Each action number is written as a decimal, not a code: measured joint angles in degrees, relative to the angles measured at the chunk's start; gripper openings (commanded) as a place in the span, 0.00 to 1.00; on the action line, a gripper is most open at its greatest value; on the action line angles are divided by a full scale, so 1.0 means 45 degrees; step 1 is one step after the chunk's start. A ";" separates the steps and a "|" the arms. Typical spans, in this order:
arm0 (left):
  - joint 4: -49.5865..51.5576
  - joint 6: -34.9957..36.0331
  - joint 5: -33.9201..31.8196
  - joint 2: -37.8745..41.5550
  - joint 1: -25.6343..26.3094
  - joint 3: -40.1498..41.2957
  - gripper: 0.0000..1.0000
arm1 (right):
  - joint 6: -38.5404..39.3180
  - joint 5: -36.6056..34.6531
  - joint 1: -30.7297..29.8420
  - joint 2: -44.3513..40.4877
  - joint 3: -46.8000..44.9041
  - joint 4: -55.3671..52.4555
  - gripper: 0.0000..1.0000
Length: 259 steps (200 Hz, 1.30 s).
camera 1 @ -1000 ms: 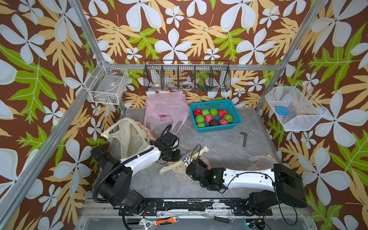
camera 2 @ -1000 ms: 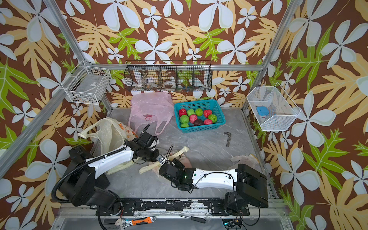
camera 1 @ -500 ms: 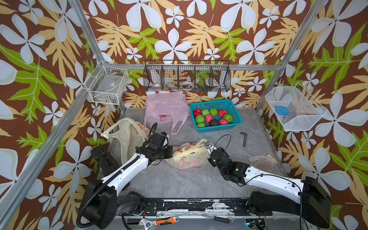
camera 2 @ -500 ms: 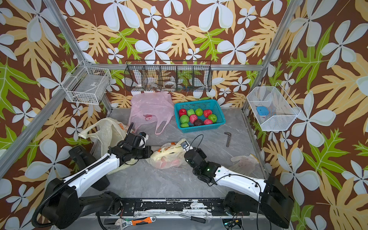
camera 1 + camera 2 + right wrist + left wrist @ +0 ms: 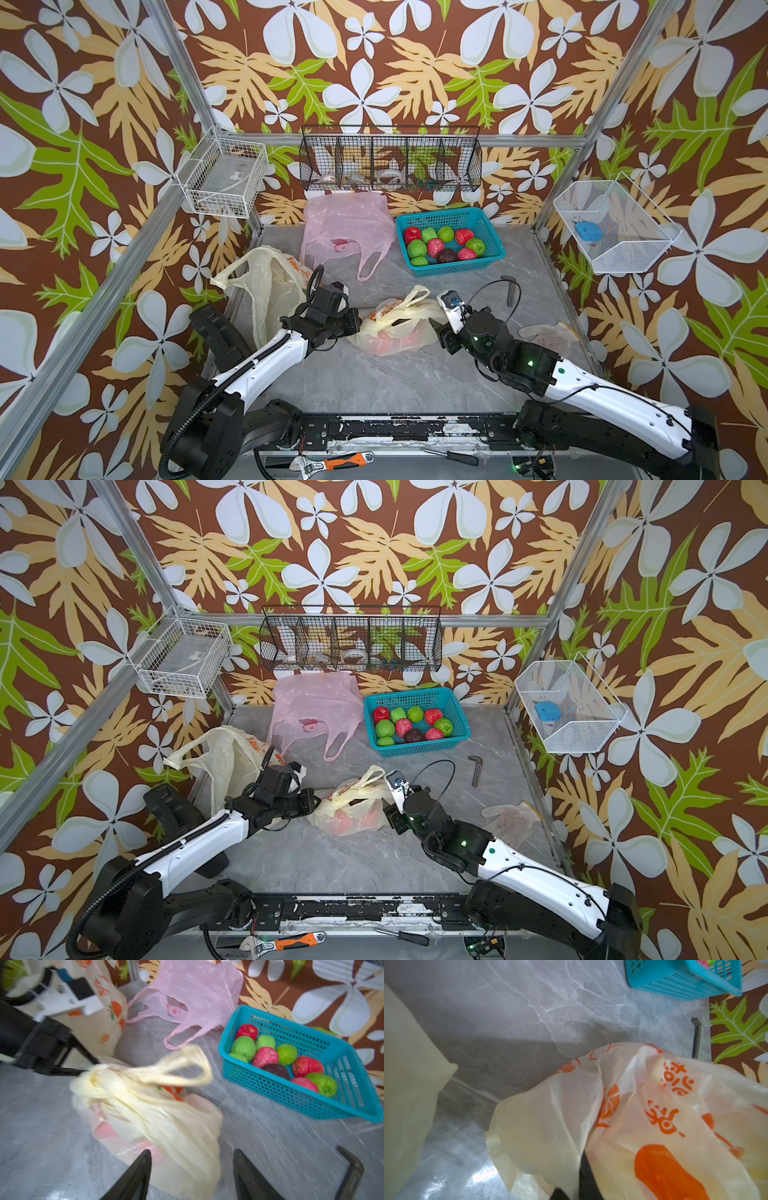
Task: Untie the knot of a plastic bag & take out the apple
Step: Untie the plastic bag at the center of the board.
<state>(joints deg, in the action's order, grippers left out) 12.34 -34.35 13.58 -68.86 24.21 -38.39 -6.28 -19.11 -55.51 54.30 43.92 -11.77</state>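
Cream, translucent film printed with orange motifs forms the plastic bag, which lies slumped in the middle of the grey marbled counter, between the two arms and nearer than the blue basket of fruit. Its handles are twisted into a knot at the end facing the left arm; one handle loop stands free beside it. A red apple shows dimly through the film. Jaws of the left gripper are closed on the bag at the knot. Jaws of the right gripper stand apart, gripping nothing, at the bag's opposite side
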 measured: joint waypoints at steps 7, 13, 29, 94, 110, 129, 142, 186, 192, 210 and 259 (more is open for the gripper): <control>-0.0049 -0.0010 -0.0005 0.0000 0.0000 -0.0029 0.00 | 0.0238 -0.0005 -0.0160 0.0257 0.0389 -0.0112 0.73; -0.0053 -0.0010 -0.0005 0.0000 0.0000 -0.0049 0.00 | 0.0486 -0.0005 -0.0296 0.0505 0.0651 -0.0238 0.74; -0.0029 -0.0053 -0.0005 -0.0083 0.0000 -0.0165 0.00 | 0.1127 0.0005 -0.0539 0.1307 0.1132 -0.0578 0.77; -0.0078 -0.0296 -0.0058 0.0214 0.0000 0.0039 0.00 | 0.2584 -0.0219 -0.0661 0.4192 0.2346 -0.1642 0.67; -0.0024 -0.0296 -0.0058 0.0248 0.0000 0.0049 0.00 | 0.2875 -0.0695 -0.0641 0.4575 0.2725 -0.1909 0.52; -0.0024 -0.0301 -0.0083 0.0534 0.0000 0.0155 0.00 | 0.3211 -0.1175 -0.0622 0.4517 0.2803 -0.1685 0.21; -0.0068 -0.0287 -0.0180 0.0714 0.0000 0.0267 0.00 | 0.3351 -0.1574 -0.0471 0.4415 0.2560 -0.1345 0.10; -0.0466 -0.0112 -0.0214 0.1700 0.0000 0.1418 0.00 | 0.2375 -0.0704 0.2890 0.3133 0.2016 0.0301 0.04; -0.0661 -0.0151 -0.0121 0.1919 0.0000 0.1729 0.00 | 0.2084 -0.0087 0.3517 0.2832 0.1647 0.0767 0.04; -0.1273 -0.0306 0.0160 0.2419 0.0000 0.2560 0.00 | 0.0981 0.1773 0.5051 0.2453 0.0622 0.1855 0.03; -0.1549 0.0024 0.0418 0.3895 0.0000 0.2463 0.41 | -0.0165 0.4265 0.5440 0.2633 0.1127 0.3118 0.07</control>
<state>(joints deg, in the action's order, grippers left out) 5.37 -34.24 15.46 -51.33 24.21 -27.31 -7.03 0.08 -31.03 66.15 48.99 2.26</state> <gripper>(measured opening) 0.359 0.051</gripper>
